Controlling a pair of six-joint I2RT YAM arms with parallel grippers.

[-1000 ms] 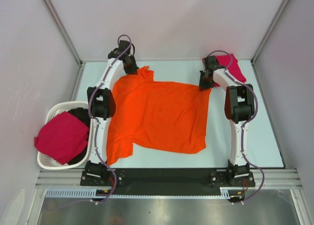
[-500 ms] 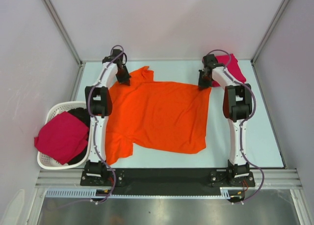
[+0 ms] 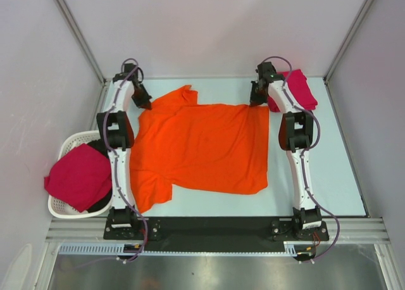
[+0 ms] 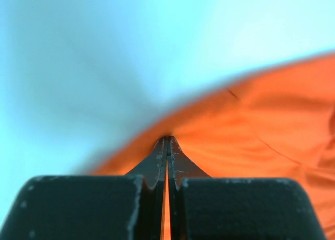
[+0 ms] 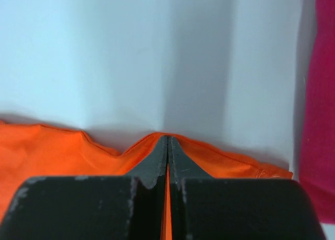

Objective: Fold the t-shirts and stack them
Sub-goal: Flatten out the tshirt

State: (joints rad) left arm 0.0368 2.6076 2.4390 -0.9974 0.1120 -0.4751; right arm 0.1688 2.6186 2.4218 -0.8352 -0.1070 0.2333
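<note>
A bright orange t-shirt (image 3: 202,147) lies spread across the table between the two arms. My left gripper (image 3: 144,104) is shut on its far left edge, and orange cloth (image 4: 261,124) shows pinched between the jaws in the left wrist view. My right gripper (image 3: 256,100) is shut on the far right corner, where the orange hem (image 5: 78,151) bunches round the closed jaws. A crimson-pink t-shirt (image 3: 296,90) lies folded at the far right of the table and shows as a pink strip (image 5: 319,119) in the right wrist view. Another crimson-pink shirt (image 3: 79,176) hangs over the basket.
A white slatted basket (image 3: 69,144) stands off the table's left edge with dark cloth (image 3: 101,149) inside. Grey walls enclose the table at the back and both sides. The arm bases sit on a black strip (image 3: 215,226) at the near edge.
The right gripper has moved slightly toward the back of the table, the left one outward to the left and slightly toward the near edge, drawing the orange t-shirt's far edge wider and flatter. Both stayed shut on the cloth.
</note>
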